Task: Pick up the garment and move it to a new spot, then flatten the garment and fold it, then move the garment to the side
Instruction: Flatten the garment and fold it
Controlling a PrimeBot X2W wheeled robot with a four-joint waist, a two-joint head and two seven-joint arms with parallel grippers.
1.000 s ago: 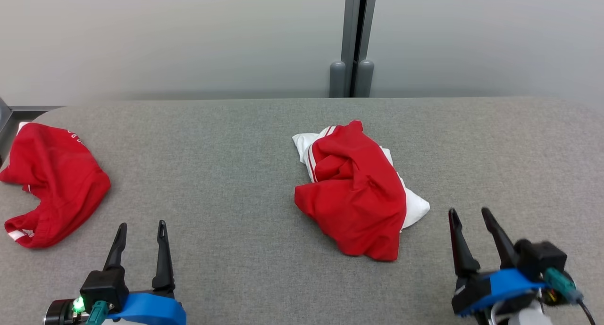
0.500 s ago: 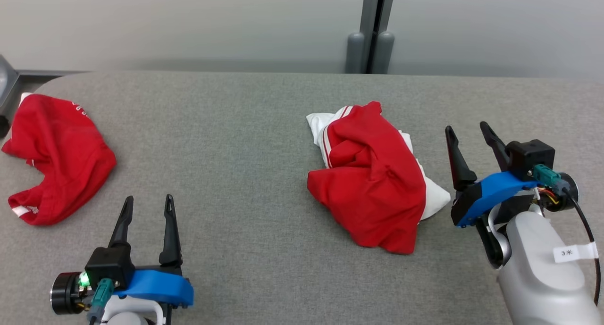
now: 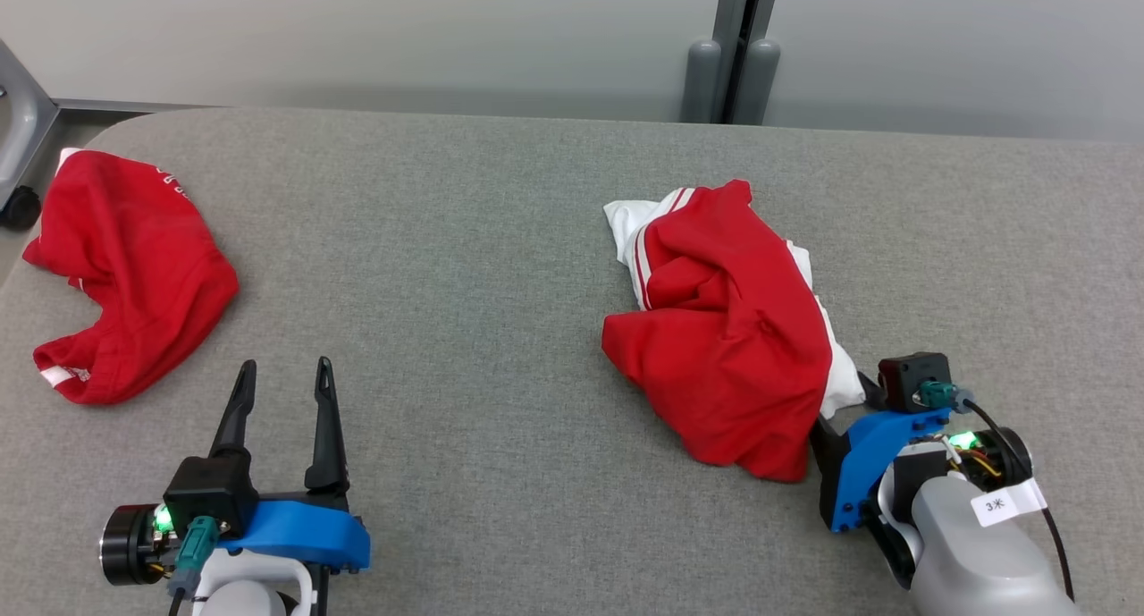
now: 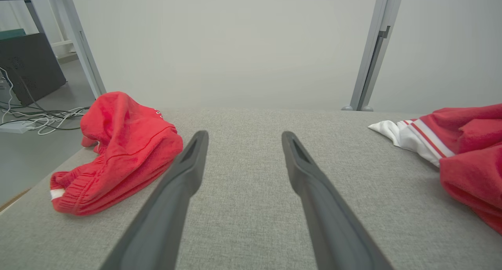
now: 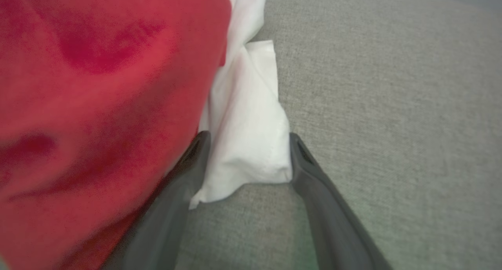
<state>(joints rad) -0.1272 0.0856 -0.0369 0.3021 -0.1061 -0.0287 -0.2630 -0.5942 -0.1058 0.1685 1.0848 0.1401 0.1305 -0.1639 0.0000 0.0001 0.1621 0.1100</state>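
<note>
The garment (image 3: 724,330), a crumpled red piece with white panels and striped trim, lies on the grey bench (image 3: 465,240) right of centre. The step in hand is judged to be the first pick-up. The right end effector (image 5: 247,138) is released, holding nothing, and its two fingers straddle the white corner (image 5: 255,105) at the near right edge of the garment, the left finger tucked against the red fold. To grasp well, advance until the fingertips sit past the corner's hem, then clench on several layers, not on the single edge (a thin bite is likely to slip when the cloth takes its own weight). Lift straight up before travelling, so that the trailing cloth clears the bench. The right arm is low and reaches in from the near right, its pale forearm (image 3: 974,544) angled towards the garment. The left end effector (image 3: 286,363) is released and empty at the near left, fingers pointing to the far side, well apart from the second red garment (image 3: 125,267) at the far left.
</note>
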